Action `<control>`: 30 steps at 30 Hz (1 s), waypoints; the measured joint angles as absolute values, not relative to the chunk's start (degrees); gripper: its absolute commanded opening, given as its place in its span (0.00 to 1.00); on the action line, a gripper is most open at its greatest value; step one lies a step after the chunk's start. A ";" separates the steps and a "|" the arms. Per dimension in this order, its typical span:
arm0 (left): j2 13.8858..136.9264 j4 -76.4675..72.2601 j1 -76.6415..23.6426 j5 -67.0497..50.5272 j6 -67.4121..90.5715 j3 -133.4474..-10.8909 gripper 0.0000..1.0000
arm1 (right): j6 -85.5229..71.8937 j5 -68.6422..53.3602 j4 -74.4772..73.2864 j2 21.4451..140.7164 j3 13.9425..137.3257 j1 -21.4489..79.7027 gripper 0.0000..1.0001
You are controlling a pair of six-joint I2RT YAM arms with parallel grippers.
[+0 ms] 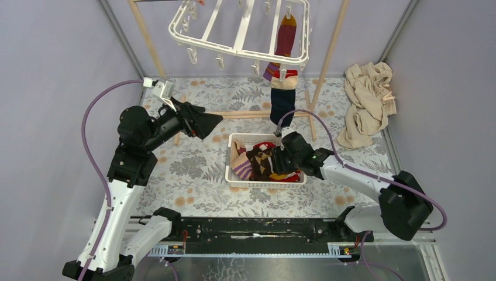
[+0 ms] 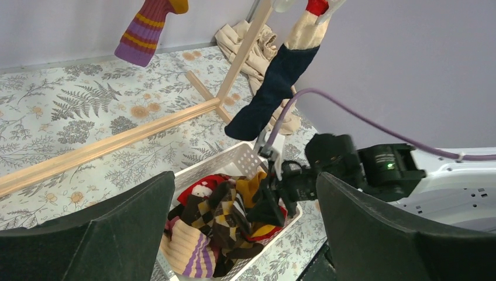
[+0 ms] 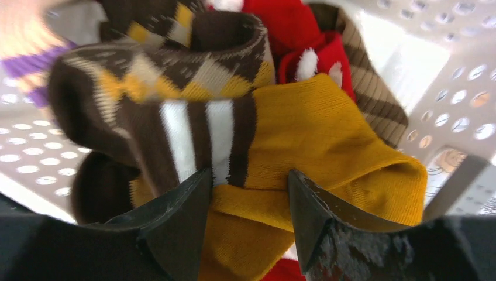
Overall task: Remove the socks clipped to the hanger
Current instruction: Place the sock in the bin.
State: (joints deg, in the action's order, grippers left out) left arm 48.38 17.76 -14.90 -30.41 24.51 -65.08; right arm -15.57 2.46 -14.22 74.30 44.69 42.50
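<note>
- The white perforated basket (image 1: 263, 184) sits on the floral-covered counter (image 1: 193, 170). It holds a heap of socks, among them a brown argyle sock (image 3: 175, 76), a mustard sock (image 3: 327, 134), a red sock (image 3: 286, 23) and a tan sock with purple stripes (image 1: 241, 167).
- The hanger (image 1: 234, 50) hangs above and beyond the basket's far side. Many of its clips dangle bare.
- Two socks are clipped to the hanger. A maroon and purple-striped sock (image 1: 285, 38) hangs from its right end. A navy sock (image 1: 282, 105) with a red and tan cuff hangs lower, its toe just above the basket's far rim.
- The right tool (image 3: 245, 175) is down inside the basket, on the heap. Its fingers stand partly apart with mustard fabric filling the gap. Whether they pinch the sock or only rest on it cannot be told.
- The left tool (image 2: 245, 175) hovers left of the basket and above it, pointing toward it. Its jaws are spread wide with nothing between them.
- A wooden pole frame (image 1: 245, 113) has a bar lying on the counter beyond the basket.
- A crumpled beige cloth (image 1: 368, 102) lies well off to the basket's far right.
</note>
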 measured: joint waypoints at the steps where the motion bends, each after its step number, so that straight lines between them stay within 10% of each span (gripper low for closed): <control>1: 48.38 17.76 -14.90 -30.41 24.51 -65.08 0.99 | -16.01 2.52 -12.86 75.48 43.29 42.50 0.57; 13: 48.51 17.80 -14.90 -30.44 24.51 -65.08 0.99 | -18.98 5.06 -5.39 80.99 40.14 42.61 0.59; 30: 48.60 18.92 -14.90 -30.48 24.49 -65.10 0.99 | -17.56 -0.82 -10.94 48.10 45.74 42.63 0.65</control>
State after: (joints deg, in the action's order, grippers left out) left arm 48.60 18.92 -14.90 -30.48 24.49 -65.10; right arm -17.56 -0.82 -10.94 48.10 45.74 42.63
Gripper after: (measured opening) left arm 0.986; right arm 0.648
